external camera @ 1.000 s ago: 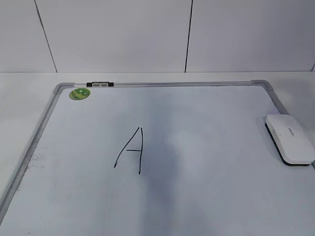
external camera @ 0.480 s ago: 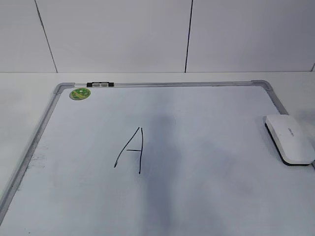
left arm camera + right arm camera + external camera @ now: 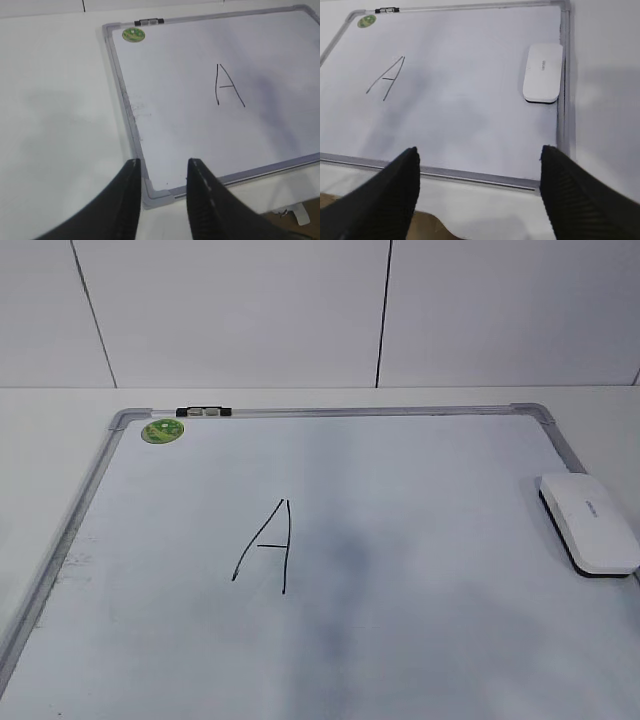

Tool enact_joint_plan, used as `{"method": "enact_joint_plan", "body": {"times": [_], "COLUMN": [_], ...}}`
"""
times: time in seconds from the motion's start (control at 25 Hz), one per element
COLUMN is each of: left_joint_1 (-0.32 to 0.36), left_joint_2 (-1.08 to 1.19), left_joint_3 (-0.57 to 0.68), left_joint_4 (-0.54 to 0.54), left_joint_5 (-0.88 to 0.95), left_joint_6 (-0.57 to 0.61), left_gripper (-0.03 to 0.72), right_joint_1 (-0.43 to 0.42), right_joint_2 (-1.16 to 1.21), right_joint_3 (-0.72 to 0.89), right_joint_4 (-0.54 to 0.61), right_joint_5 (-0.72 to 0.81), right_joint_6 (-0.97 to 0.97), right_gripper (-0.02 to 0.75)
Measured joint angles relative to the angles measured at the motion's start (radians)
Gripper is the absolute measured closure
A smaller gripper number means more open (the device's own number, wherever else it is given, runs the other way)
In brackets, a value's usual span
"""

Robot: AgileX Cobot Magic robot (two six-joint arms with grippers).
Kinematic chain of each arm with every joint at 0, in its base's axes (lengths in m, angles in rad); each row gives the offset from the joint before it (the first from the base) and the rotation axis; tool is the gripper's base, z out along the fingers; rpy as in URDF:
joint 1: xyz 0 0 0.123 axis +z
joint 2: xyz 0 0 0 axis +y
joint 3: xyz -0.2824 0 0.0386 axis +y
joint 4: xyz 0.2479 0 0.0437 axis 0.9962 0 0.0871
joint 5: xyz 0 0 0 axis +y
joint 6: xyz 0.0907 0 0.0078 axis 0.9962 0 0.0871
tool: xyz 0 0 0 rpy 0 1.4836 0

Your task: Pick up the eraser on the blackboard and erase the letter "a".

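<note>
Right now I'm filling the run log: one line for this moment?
eraser: on blackboard, right edge | capital A: intact | small a: none visible | left gripper: open, empty | right gripper: open, empty

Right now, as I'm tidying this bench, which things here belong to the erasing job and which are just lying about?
For the job: eraser; blackboard; capital A.
Just lying about: green sticker; black-and-white clip on the top frame. No small "a" shows.

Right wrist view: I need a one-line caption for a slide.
Open right gripper hangs over the blackboard edge; the eraser lies by the right frame, capital "A" at left.
</note>
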Motion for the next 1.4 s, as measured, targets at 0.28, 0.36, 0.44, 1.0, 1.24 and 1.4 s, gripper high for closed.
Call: {"method": "enact_joint_plan", "body": {"times": [0.28, 0.36, 0.44, 1.0, 1.24, 1.4], "left_joint_1": [0.000, 0.000, 0.000, 0.000, 0.000, 0.000], "left_joint_2": [-0.066, -0.073, -0.084, -0.103, -0.103, -0.103], "left_joint_3": [0.146, 0.182, 0.216, 0.315, 0.340, 0.341], "left_joint_4": [0.009, 0.022, 0.035, 0.127, 0.141, 0.141], "left_joint_5": [0.000, 0.000, 0.000, -0.123, -0.173, -0.175], "left_joint_6": [0.022, 0.026, 0.028, 0.031, 0.035, 0.035], "left_gripper": [0.449, 0.449, 0.449, 0.449, 0.449, 0.449], "right_joint_1": [0.000, 0.000, 0.000, 0.000, 0.000, 0.000], "right_joint_2": [-0.093, -0.115, -0.134, -0.199, -0.199, -0.199], "right_joint_3": [0.163, 0.201, 0.223, 0.314, 0.343, 0.343], "right_joint_4": [-0.049, -0.053, -0.056, -0.122, -0.149, -0.150], "right_joint_5": [0.001, 0.001, 0.003, -0.062, -0.114, -0.122], "right_joint_6": [-0.008, -0.027, -0.042, -0.089, -0.091, -0.091], "right_gripper": [0.145, 0.145, 0.145, 0.145, 0.145, 0.145]}}
